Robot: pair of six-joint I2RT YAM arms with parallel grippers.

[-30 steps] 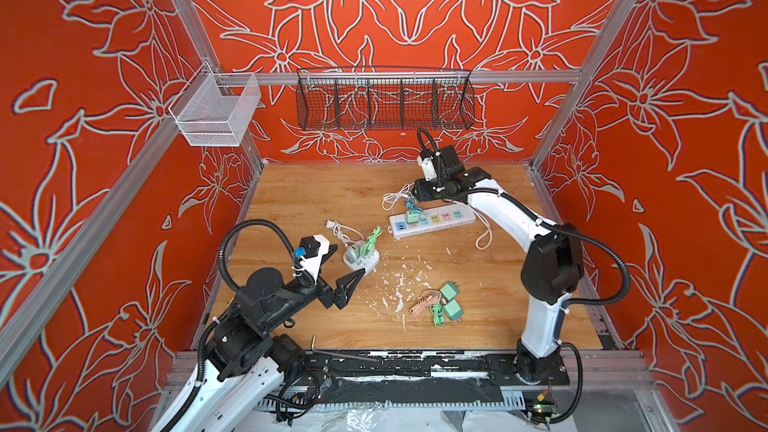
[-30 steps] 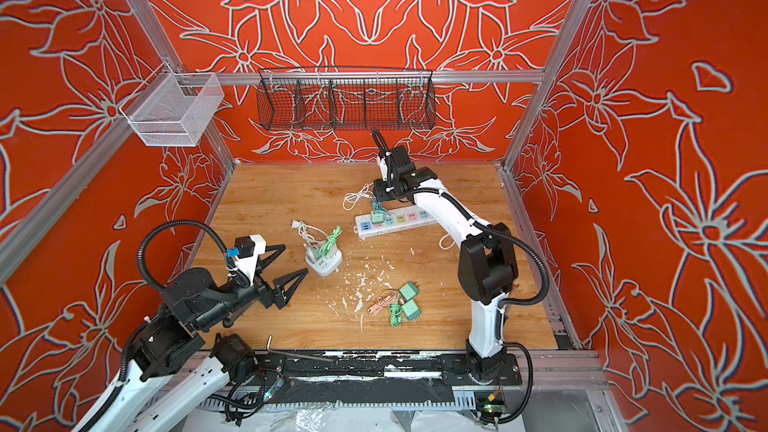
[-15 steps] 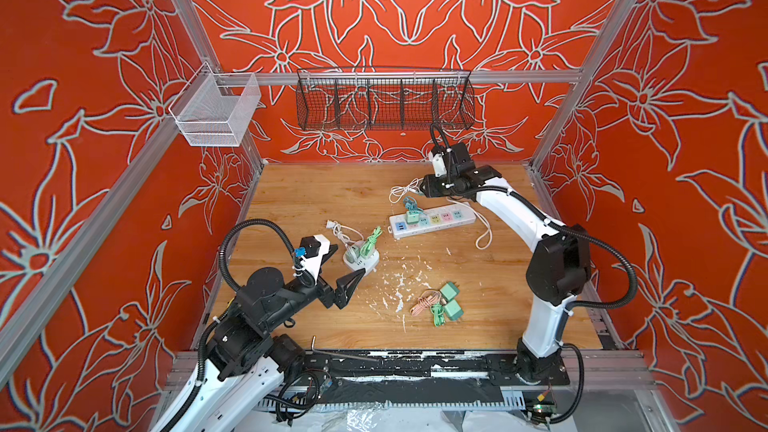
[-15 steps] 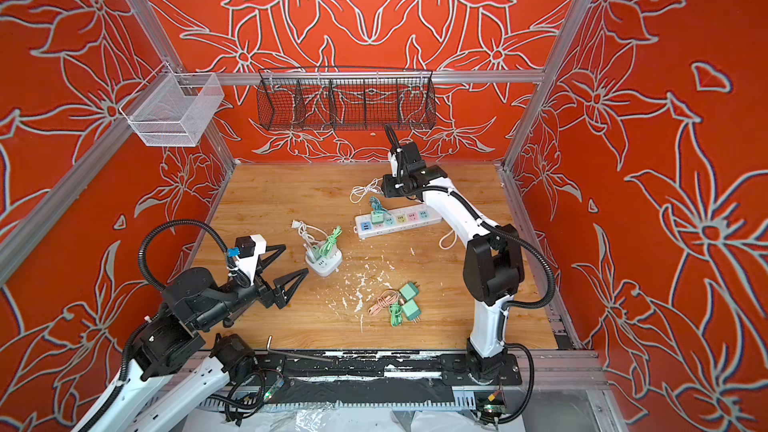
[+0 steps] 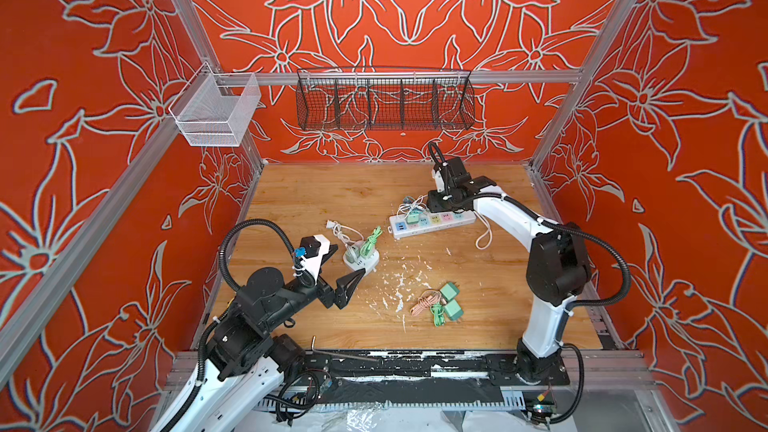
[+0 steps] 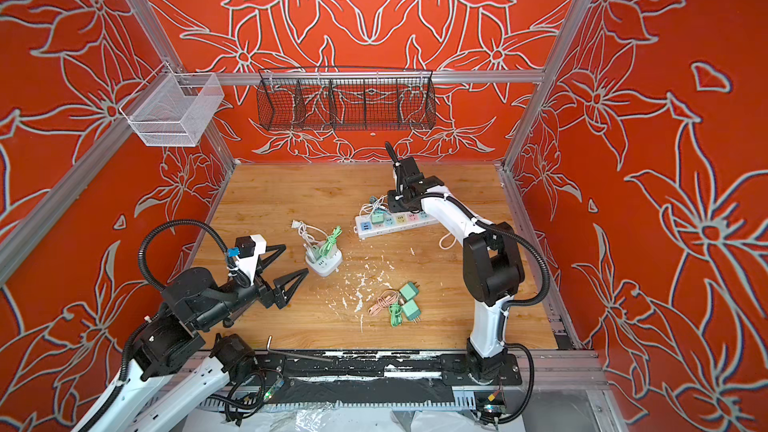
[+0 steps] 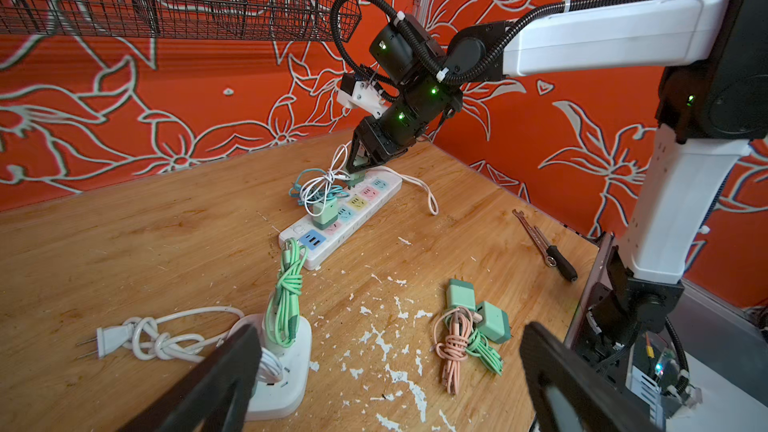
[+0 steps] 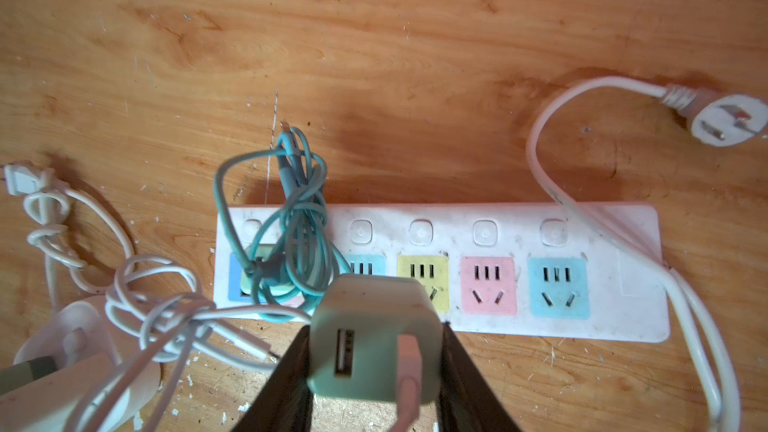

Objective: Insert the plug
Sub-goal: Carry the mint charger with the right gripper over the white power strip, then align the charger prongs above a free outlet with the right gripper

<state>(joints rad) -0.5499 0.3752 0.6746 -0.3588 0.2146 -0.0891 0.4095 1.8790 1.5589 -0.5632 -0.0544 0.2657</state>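
Over the power strip [image 8: 519,326], our right hand [image 7: 360,166] pinches a pale green plug [image 8: 374,326].
We see the plug clamped between the two dark fingers [image 8: 291,376], held above the light blue and yellow sockets near the strip's middle; whether its prongs touch a socket we cannot tell. A white cord [image 8: 409,371] runs from its face. Another green charger [image 8: 266,280] with a teal cable bundle sits in the strip beside it. Our left hand [image 6: 296,259] hovers spread wide, holding nothing, just beside a white cube socket [image 6: 324,265] toward the front left of the wooden surface [image 5: 332,193], well apart from the strip.
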